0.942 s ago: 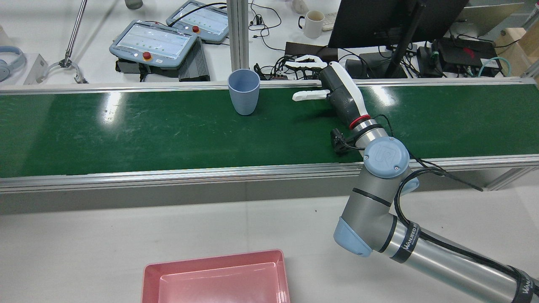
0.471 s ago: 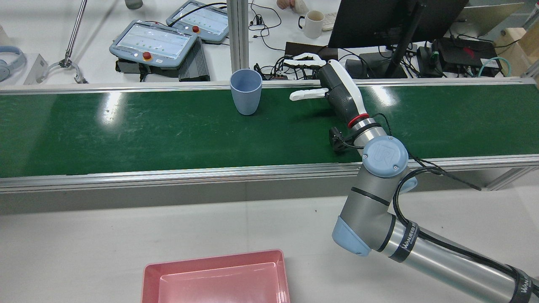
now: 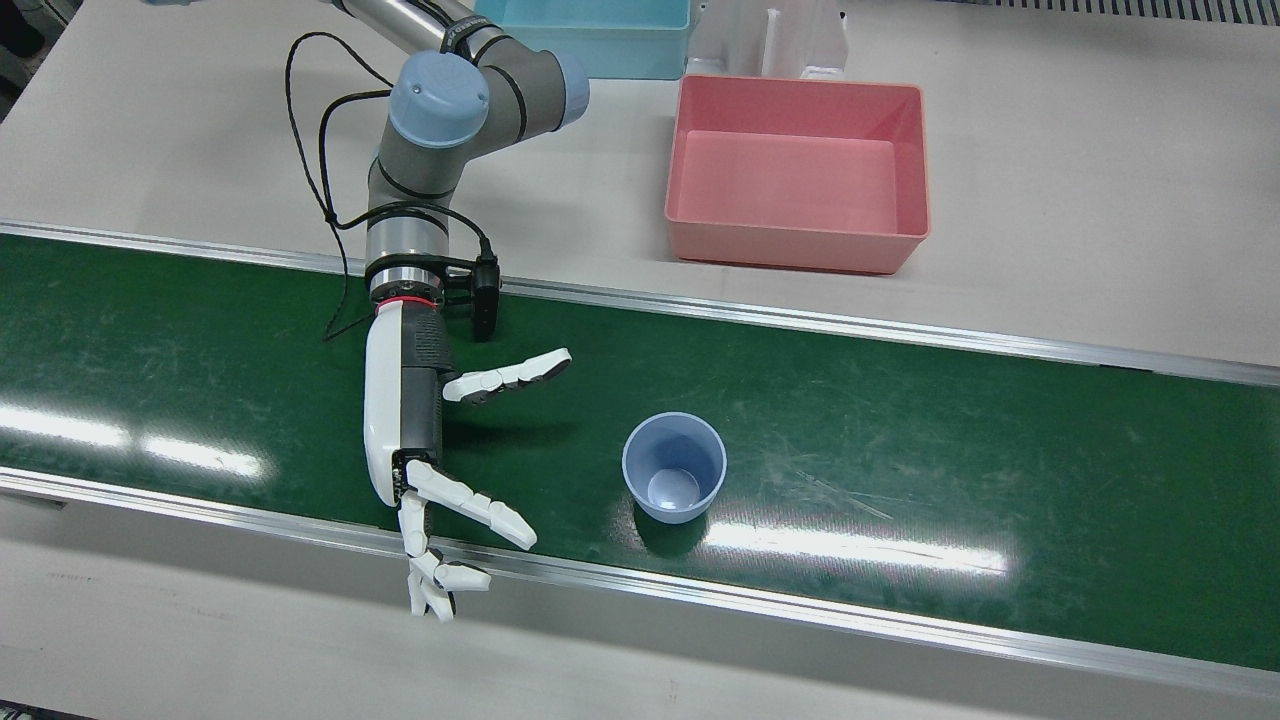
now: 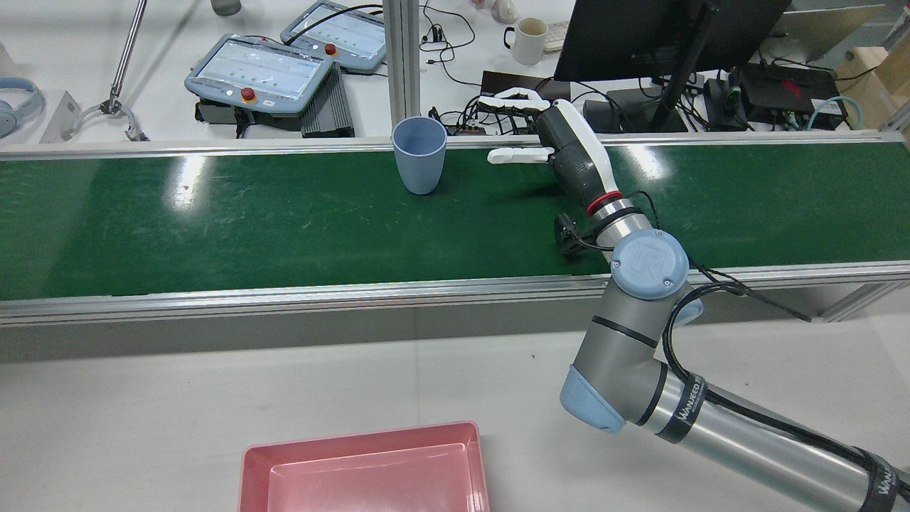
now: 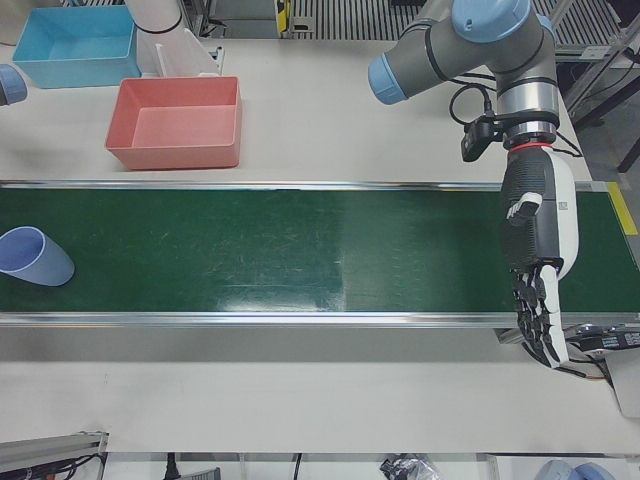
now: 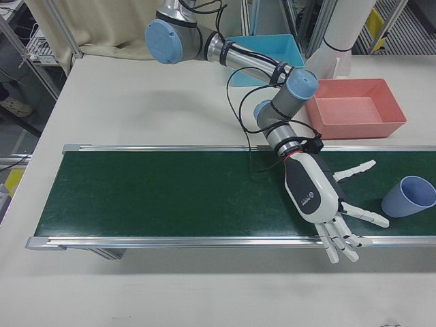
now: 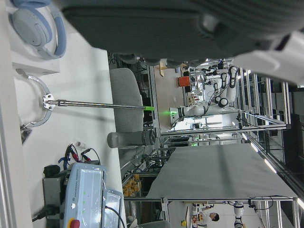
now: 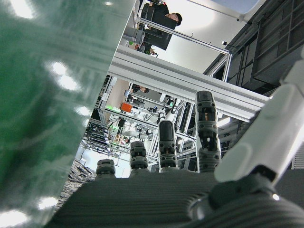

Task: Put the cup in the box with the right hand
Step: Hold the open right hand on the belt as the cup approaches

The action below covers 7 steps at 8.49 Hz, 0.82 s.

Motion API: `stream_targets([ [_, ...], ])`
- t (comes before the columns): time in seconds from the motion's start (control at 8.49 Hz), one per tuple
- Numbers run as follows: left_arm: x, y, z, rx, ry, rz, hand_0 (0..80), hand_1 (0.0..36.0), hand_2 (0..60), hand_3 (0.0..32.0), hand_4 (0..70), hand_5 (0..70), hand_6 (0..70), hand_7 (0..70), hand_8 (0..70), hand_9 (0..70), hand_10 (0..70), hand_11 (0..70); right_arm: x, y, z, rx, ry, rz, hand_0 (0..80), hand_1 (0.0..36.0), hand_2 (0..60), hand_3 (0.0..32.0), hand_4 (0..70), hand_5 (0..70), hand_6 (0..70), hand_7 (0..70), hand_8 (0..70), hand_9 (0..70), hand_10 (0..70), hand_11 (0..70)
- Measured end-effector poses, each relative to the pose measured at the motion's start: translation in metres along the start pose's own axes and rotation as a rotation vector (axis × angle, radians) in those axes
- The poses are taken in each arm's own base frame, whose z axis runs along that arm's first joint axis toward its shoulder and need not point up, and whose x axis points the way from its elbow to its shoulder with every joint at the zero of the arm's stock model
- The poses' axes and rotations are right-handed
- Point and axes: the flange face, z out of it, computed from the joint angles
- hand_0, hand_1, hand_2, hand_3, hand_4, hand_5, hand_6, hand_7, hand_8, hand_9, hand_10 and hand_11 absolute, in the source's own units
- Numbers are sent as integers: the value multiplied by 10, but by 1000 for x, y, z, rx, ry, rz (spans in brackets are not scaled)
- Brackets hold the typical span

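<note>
A: R hand [image 3: 430, 470] status?
B: Fingers [image 3: 470, 506] spread wide, holding nothing, over the belt's [image 3: 900, 420] operator-side edge.
A: Cup [image 3: 674, 480]?
B: Upright on belt near that edge, apart from hand. Pink box [image 3: 798, 172] on the surface [image 3: 1100, 200] behind.

A green conveyor belt [image 3: 900, 430] crosses the pale bench [image 3: 1080, 200]. A blue cup [image 3: 674, 480] stands upright on the belt; a pink box [image 3: 797, 165] sits on the bench.
</note>
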Motion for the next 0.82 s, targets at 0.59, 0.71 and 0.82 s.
stream_targets([
  [0.59, 0, 0, 0, 0, 0, 0, 0, 0, 0, 0, 0, 0, 0, 0, 0, 0, 0, 0, 2, -1, -2, 5, 2, -4, 430, 58, 29, 104, 321, 12, 59, 406, 70, 142, 26, 36],
  [0.71, 0, 0, 0, 0, 0, 0, 0, 0, 0, 0, 0, 0, 0, 0, 0, 0, 0, 0, 3, -1, -2, 5, 3, -5, 423, 54, 30, 100, 324, 11, 60, 407, 71, 143, 26, 35],
  [0.82, 0, 0, 0, 0, 0, 0, 0, 0, 0, 0, 0, 0, 0, 0, 0, 0, 0, 0, 3, -2, -3, 5, 3, -5, 426, 56, 26, 98, 322, 11, 60, 406, 70, 142, 25, 34],
])
